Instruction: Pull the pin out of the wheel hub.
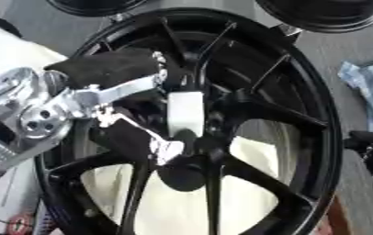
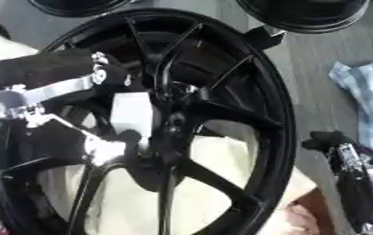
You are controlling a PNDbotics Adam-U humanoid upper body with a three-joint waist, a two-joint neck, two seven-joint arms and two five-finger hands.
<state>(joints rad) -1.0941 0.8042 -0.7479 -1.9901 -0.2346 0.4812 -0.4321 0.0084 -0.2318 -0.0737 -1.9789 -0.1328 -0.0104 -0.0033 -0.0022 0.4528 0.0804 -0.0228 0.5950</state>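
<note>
A large black spoked wheel fills both views. A white pin stands at its hub, among the spokes. My left hand, silver with black padded fingers, reaches in from the left. One black finger lies above the pin and another below it, and they pinch the pin between them. My right hand shows at the right edge, outside the rim, with its fingers pointing left and holding nothing.
Two more black wheels lie at the top edge. A blue-and-white checked cloth sits on the grey surface to the right. Cream fabric shows under the spokes.
</note>
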